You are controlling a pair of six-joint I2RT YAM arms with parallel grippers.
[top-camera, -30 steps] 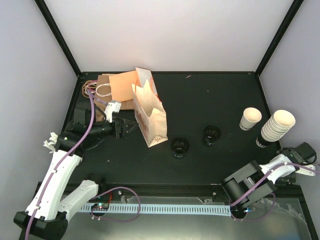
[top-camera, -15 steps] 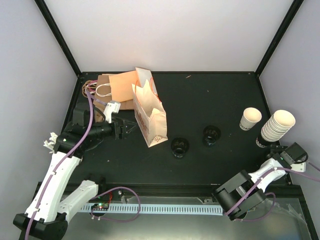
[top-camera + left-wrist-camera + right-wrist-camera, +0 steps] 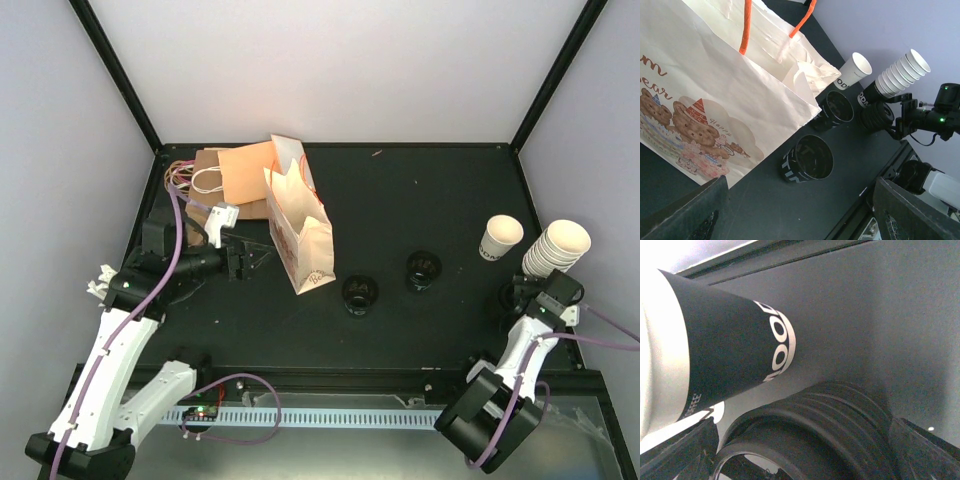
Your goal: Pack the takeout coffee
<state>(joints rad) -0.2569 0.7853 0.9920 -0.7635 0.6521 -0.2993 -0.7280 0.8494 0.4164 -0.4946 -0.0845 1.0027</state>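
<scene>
The takeout coffee cup (image 3: 500,238) is a single cream cup with dark print, standing upright at the right of the table; it also shows in the left wrist view (image 3: 852,71). The open paper bag with bear print (image 3: 300,235) stands left of centre. My left gripper (image 3: 250,258) is open and empty just left of that bag (image 3: 715,100). My right gripper (image 3: 535,300) is open at the foot of the cup stack, its fingers either side of a black ribbed round stack (image 3: 840,425), well short of the single cup.
A tall tilted stack of nested cream cups (image 3: 555,250) with a dark bottom cup (image 3: 725,355) stands beside my right gripper. Two short black cups (image 3: 360,293) (image 3: 423,270) sit mid-table. A flat brown bag (image 3: 235,178) lies at the back left.
My right gripper has swung from the table's right edge inward to the foot of the cup stack. The left arm has barely moved.
</scene>
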